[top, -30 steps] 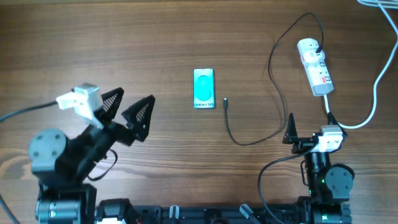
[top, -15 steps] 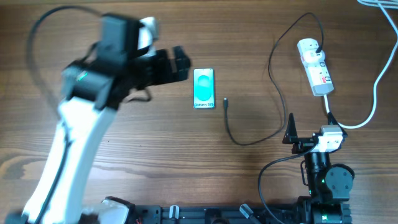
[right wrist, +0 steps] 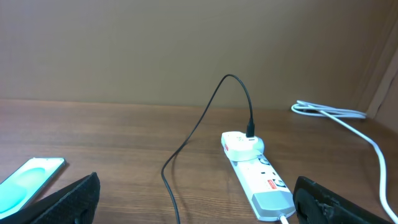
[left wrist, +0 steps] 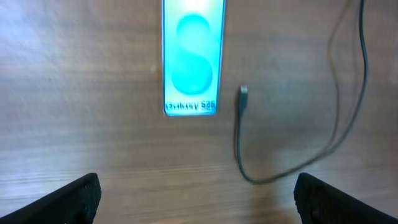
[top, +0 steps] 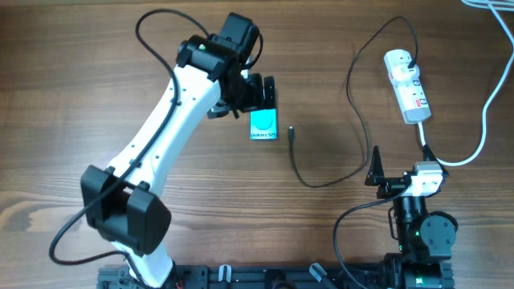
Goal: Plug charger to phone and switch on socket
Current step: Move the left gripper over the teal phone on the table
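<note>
1. A brown wooden table (top: 120, 48) is being shown from above, and a plain brown wall (right wrist: 155, 43) is being seen behind it in the right wrist view.
2. The phone (top: 263, 125) is lying flat near the middle of the table, screen up and glowing cyan, with its lettered short edge towards the robot.
3. The left gripper (top: 259, 91) is being held wide open high above the table, so the phone's far end is being hidden in the overhead view.
4. In the left wrist view the two fingers (left wrist: 78, 196) are being seen at the lower corners. The phone (left wrist: 191, 59) is lying ahead of them, a little left of the midline and touched by neither.
5. The charger (top: 352, 88) is being run in a long loop from the socket (top: 407, 95) across the table. Its tip (top: 291, 132) is lying just right of the phone's lettered end, apart from it.
6. The charger is being kept plugged into the socket's far end, and a white cord (top: 483, 120) is being led off from its near end.
7. The right gripper (top: 376, 172) is being held open and raised at the near right edge, well apart from the phone and the tip, with the socket (right wrist: 255, 177) lying ahead of it.
</note>
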